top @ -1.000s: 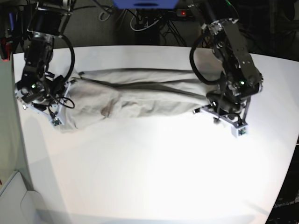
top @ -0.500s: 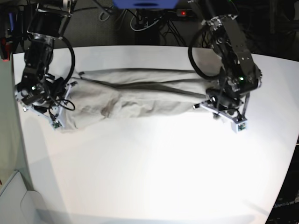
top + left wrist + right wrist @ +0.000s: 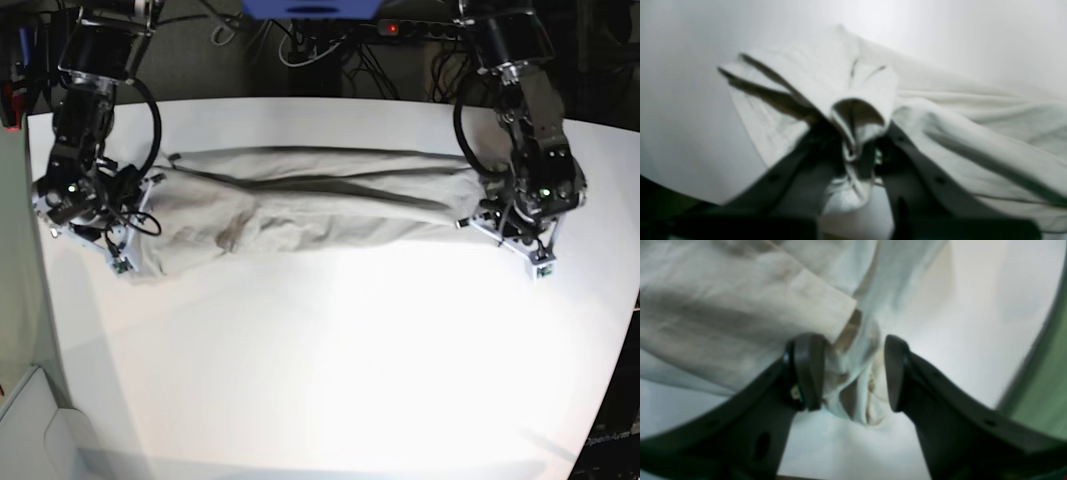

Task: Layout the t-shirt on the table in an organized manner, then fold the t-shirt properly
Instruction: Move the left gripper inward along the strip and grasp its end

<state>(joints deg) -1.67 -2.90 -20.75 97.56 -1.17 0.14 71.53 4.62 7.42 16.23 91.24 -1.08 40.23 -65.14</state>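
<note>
The t-shirt (image 3: 300,205) looked soft, light and limp across the desk (image 3: 330,360); left tool (image 3: 857,156) clamped one bunched end, right tool (image 3: 853,373) stood apart around the other.

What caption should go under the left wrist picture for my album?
The left gripper pinches a bunched edge of the pale t-shirt above the white table.
</note>
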